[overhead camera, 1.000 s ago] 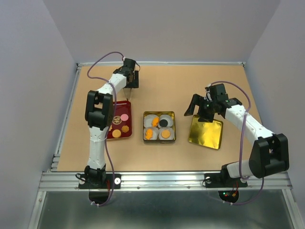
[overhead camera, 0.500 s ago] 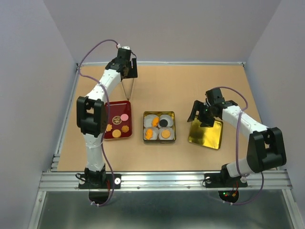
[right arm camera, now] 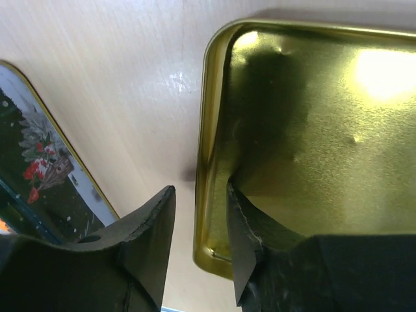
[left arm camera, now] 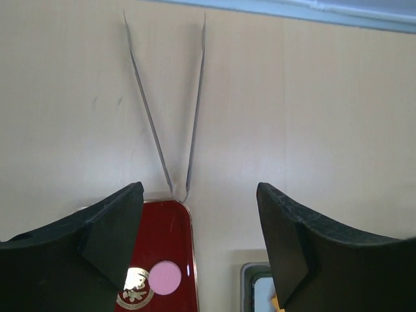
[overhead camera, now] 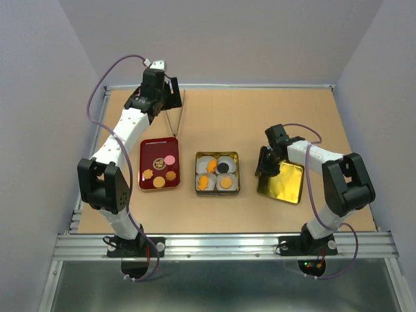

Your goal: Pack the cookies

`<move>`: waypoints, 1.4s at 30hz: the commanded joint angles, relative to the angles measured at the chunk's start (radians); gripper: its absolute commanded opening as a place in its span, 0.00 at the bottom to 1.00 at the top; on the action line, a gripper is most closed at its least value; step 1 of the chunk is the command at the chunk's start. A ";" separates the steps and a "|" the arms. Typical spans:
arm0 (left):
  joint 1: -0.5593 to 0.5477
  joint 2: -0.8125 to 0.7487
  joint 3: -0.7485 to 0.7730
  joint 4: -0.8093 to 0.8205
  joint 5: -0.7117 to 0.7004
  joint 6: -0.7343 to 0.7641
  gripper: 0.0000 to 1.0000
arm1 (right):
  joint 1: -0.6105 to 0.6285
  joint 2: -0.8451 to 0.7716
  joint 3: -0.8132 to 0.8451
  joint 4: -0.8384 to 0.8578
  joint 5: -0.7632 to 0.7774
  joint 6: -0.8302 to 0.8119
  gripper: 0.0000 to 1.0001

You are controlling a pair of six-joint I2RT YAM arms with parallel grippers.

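While the left gripper (left arm camera: pixel 199 195) gapes empty, the right gripper (right arm camera: pixel 200 190), half-closed, straddles the rim of the gold lid (right arm camera: pixel 312 130).

Top camera: high behind the bases, looking down on the whole table (overhead camera: pixel 247 117). Left wrist: near, facing tongs (left arm camera: pixel 147 97), red tray (left arm camera: pixel 175 240), pink cookie (left arm camera: pixel 166 278). Right wrist: tight on gold lid (right arm camera: pixel 312 130). Top view shares all.

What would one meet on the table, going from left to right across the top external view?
red tray → square tin → gold lid
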 commanded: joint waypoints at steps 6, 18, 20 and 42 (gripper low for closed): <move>-0.011 -0.090 -0.192 0.082 0.064 -0.033 0.81 | 0.037 0.054 0.064 0.025 0.104 0.014 0.29; -0.020 -0.179 -0.275 0.102 0.092 -0.034 0.81 | 0.068 0.047 0.156 -0.050 0.162 -0.005 0.00; -0.022 -0.197 -0.270 0.102 0.128 -0.038 0.81 | 0.068 0.003 0.223 -0.106 0.181 -0.021 0.00; 0.078 -0.573 -0.782 1.305 0.795 -0.543 0.99 | 0.065 -0.326 0.797 0.210 -0.535 0.239 0.00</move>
